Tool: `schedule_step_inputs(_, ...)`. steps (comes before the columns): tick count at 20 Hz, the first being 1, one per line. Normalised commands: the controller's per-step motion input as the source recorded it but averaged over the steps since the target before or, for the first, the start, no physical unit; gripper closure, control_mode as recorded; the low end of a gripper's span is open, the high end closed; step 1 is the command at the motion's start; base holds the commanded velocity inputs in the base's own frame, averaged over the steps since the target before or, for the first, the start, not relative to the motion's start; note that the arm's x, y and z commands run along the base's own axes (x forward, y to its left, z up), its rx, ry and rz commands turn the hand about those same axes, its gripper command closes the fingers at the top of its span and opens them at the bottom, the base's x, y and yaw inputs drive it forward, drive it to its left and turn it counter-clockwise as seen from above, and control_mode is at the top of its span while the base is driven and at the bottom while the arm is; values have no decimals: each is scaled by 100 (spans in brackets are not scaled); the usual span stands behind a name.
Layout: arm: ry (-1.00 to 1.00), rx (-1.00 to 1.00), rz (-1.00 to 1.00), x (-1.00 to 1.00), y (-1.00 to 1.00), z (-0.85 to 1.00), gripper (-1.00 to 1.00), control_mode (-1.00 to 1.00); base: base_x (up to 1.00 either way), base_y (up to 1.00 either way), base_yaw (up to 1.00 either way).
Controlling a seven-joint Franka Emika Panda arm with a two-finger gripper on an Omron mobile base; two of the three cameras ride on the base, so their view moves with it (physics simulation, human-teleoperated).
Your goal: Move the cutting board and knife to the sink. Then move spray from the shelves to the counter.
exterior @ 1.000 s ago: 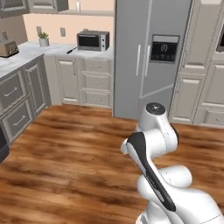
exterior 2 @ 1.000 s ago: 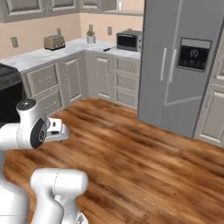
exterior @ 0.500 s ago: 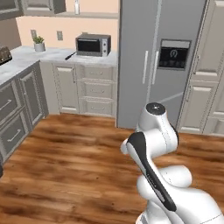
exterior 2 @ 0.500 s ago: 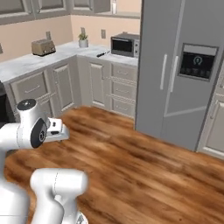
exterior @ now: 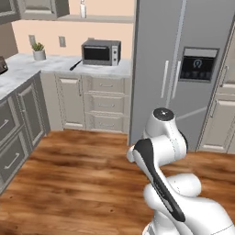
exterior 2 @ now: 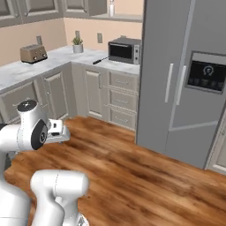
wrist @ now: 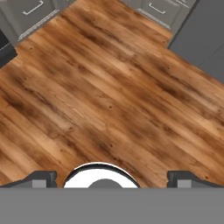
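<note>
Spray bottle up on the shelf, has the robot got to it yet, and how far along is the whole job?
Nothing looks done. The small white spray bottle stands on the grey shelf; a slim black knife-like thing lies on the white marble counter by the dark grey microwave. In hand: nothing, the fingers are wide open over wooden floor. Left: board and knife to sink, then spray.

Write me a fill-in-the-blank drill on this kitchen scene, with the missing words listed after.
1. The microwave stands on the counter just left of the tall grey ____.
2. The small potted plant sits near the counter's ____.
3. The spray stands on the shelves directly above the ____.
4. In the hand view, the open fingers hang over a bare ____ floor.

Missing words: refrigerator; corner; microwave; wooden
</note>
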Motion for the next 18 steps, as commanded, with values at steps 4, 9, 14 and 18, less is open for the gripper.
schedule_step_inputs(4, 0, 0, 0, 0, 0, 0, -100, 100, 87, 33, -7)
schedule_step_inputs(9, 0, 0, 0, 0, 0, 0, -100, 100, 84, 36, -12)
schedule_step_inputs(14, 0, 0, 0, 0, 0, 0, -100, 100, 76, 44, -20)
schedule_step_inputs(18, 0, 0, 0, 0, 0, 0, -100, 100, 73, 48, -19)
